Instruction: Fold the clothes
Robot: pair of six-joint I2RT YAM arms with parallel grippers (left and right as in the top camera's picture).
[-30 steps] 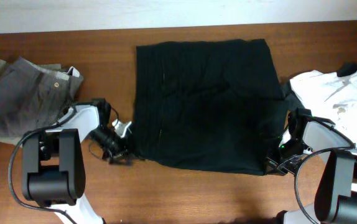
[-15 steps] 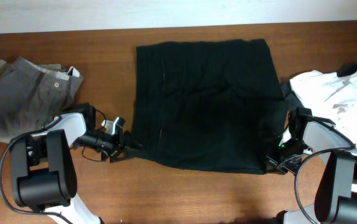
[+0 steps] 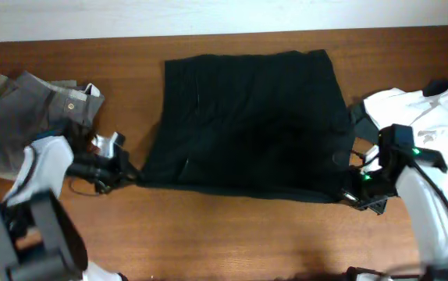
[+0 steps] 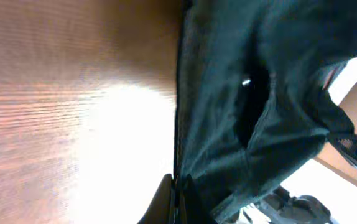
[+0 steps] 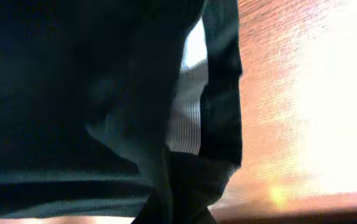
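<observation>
Black cloth (image 3: pixel 247 125) at centre of frame, left gripper (image 3: pixel 133 176) clamped on its lower-left corner, right gripper (image 3: pixel 346 197) pinching its lower-right corner

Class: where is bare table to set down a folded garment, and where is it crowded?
Bare table: the front strip below the black garment, between the arms; also the gap between grey trousers and black garment. Crowded: the right, where white clothes lie beside the right gripper.

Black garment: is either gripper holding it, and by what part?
Both. The left gripper pinches the black garment at its near left corner; the right gripper pinches its near right corner.
</observation>
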